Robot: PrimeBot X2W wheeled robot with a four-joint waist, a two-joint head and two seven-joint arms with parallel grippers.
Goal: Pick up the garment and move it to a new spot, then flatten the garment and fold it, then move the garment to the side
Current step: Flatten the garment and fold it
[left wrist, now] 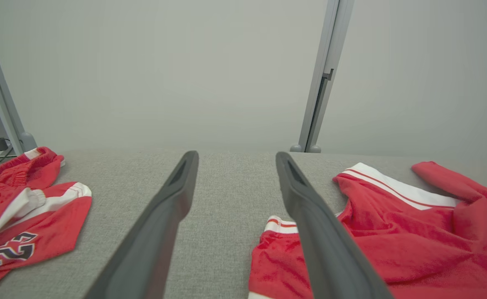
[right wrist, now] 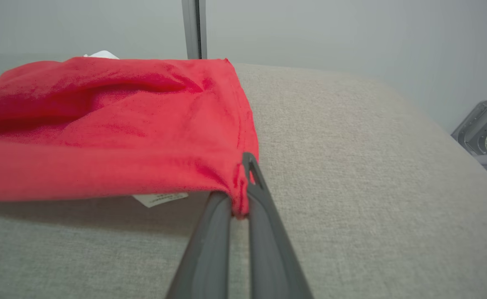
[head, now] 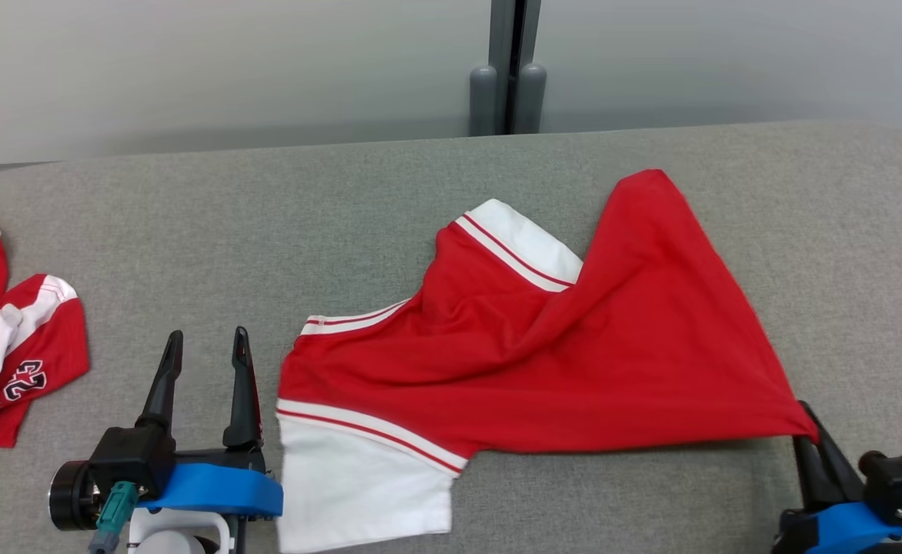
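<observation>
The red-and-white garment lies rumpled on the grey padded table, centre to right. Flattening it well likely means gripping both near corners and drawing them apart evenly. The right gripper pinches the near right corner. The left gripper stands wide open and empty, just beside the left edge.

- Number 23, in dark numerals edged with white, on the other red-and-white garment, at the far left.
- White label under the red garment: its print is too small to read.
</observation>
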